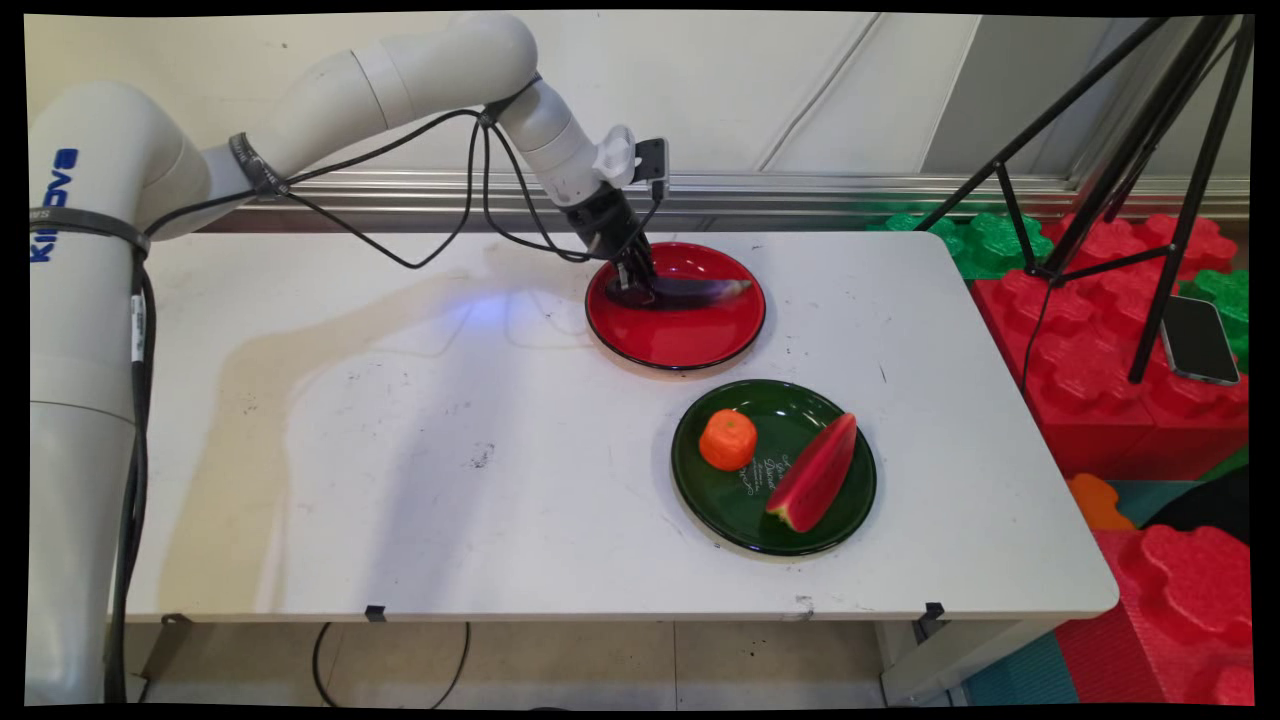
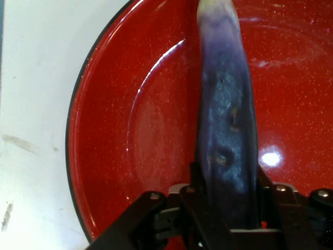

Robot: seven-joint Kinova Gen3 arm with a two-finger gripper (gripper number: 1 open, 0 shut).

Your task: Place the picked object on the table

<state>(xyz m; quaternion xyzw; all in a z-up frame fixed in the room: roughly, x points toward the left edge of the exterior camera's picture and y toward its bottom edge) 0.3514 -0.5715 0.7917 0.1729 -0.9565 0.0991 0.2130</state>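
Worktop (image 1: 400,450), white and scuffed, carries a red plate (image 1: 690,345) at the far side, where the gripper (image 1: 632,285) is clamped on a purple eggplant (image 1: 695,291) lying in it. Nearer, a green plate (image 1: 730,500) holds an orange (image 1: 728,439) and a watermelon slice (image 1: 815,473). Red and green foam blocks (image 1: 1100,330) and a black tripod (image 1: 1120,150) stand to the right.

the arm reaches from the left across the table's far side, wrist sloping down to the right; the gripper (image 1: 636,280) points downward, fingers (image 2: 195,195) clamped on something between them.

Green plate (image 1: 735,505), orange (image 1: 727,439), watermelon slice (image 1: 815,473)
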